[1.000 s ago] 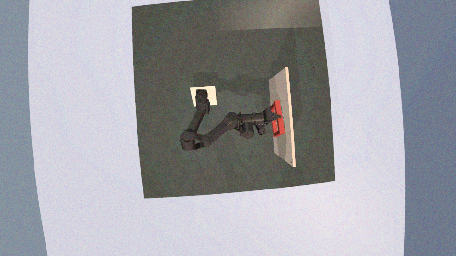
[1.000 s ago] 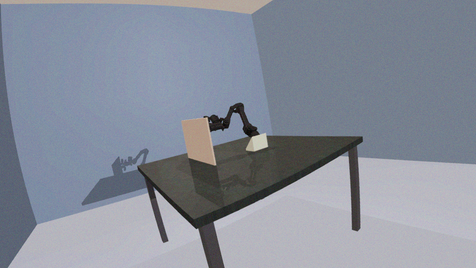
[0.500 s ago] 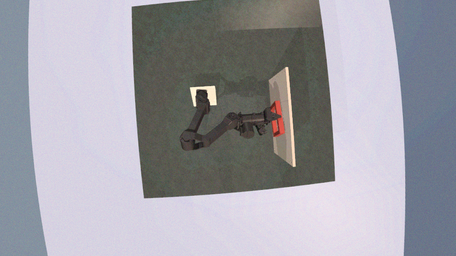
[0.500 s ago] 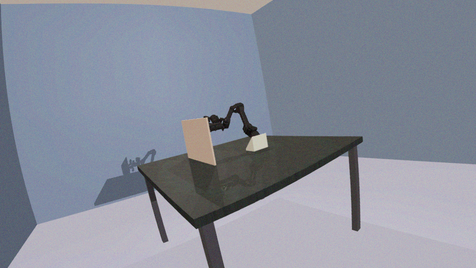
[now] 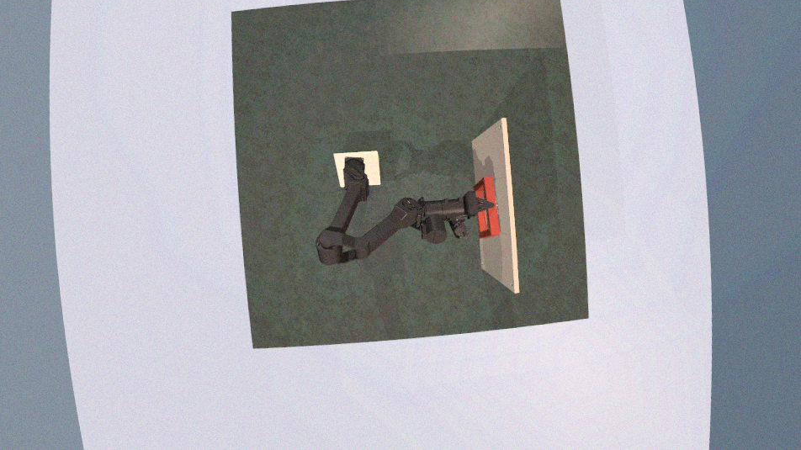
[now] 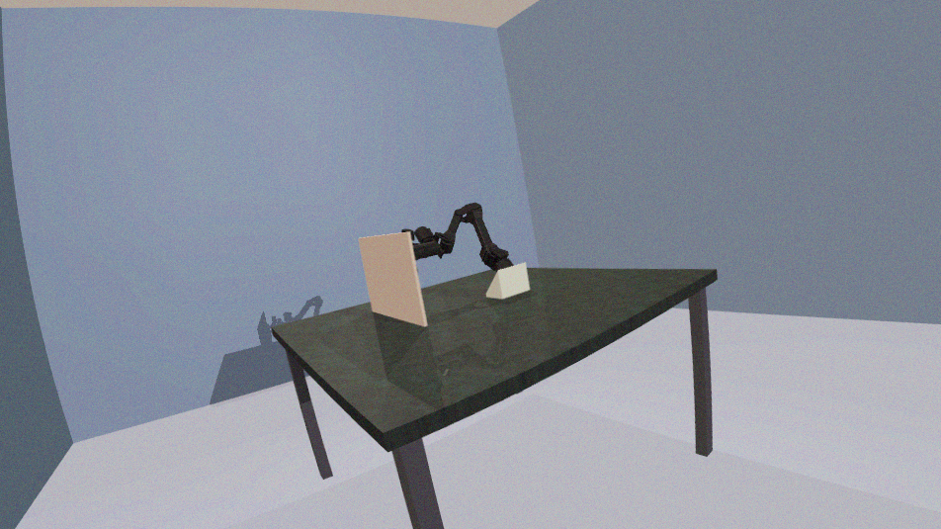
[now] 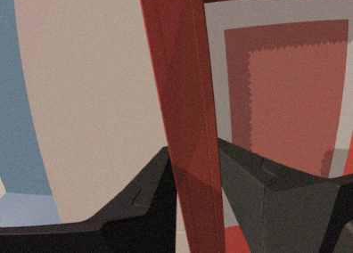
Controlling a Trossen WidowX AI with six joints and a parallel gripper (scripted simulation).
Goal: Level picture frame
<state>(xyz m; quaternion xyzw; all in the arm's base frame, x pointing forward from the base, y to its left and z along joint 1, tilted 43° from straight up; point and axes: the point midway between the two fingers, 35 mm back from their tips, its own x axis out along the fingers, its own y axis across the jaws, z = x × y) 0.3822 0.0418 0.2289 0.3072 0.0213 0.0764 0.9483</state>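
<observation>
The red picture frame [image 5: 491, 229] [image 7: 180, 77] is at the front of the upright beige panel [image 5: 509, 184] [image 6: 388, 272] [image 7: 89, 99]. My gripper [image 5: 490, 204] [image 7: 192, 150] is shut on the top bar of the frame, with a dark finger on each side of it. In the wrist view this bar leans, its upper end further left, and the picture's side edge rises slightly to the right. I cannot tell from this how level the frame is. The screw is not clearly visible and the notched strip is hidden. In the exterior view the panel hides the frame and my fingers.
The arm's pale wedge-shaped base [image 5: 372, 170] [image 6: 513, 281] stands on the dark green table [image 5: 295, 96] [image 6: 590, 314]. The arm [image 5: 384, 231] [image 6: 471, 212] reaches from it to the panel. The panel extends past the frame on both sides.
</observation>
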